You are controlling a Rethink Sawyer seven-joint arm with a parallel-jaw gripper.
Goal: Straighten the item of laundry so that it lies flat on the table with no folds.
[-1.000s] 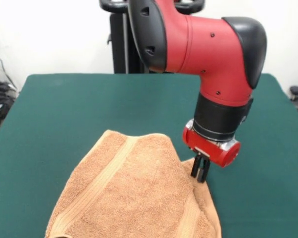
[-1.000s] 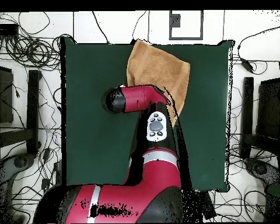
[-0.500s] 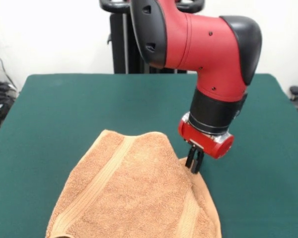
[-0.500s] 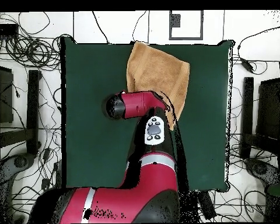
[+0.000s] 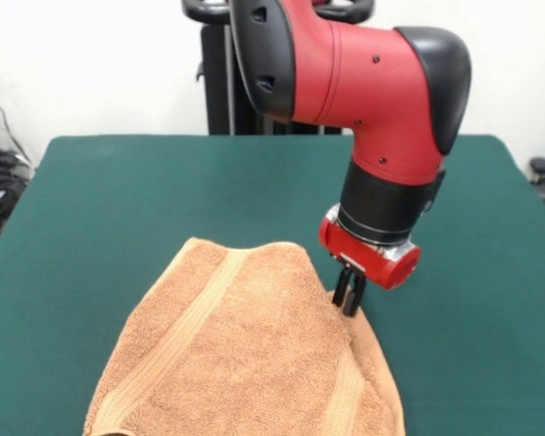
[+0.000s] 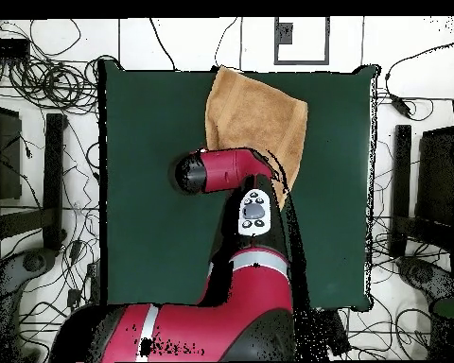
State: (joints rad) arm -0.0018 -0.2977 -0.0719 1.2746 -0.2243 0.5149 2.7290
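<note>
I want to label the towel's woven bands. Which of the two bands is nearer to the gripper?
The short band near the towel's right edge in the front view, running below the gripper. The long diagonal band lies farther left.

a robotics lab: a red sawyer arm [image 5: 363, 82] at a green felt table [image 5: 118, 200], tangled cables [image 6: 42, 80] on the white floor, bare white wall behind.

Overhead: my arm over the towel's lower edge

I see the towel [image 6: 253, 111] lying skewed at the top edge of the green table [image 6: 146, 189], and my red arm [image 6: 233, 170] covers its lower corner. Cables [image 6: 42, 85] sprawl around the table.
</note>
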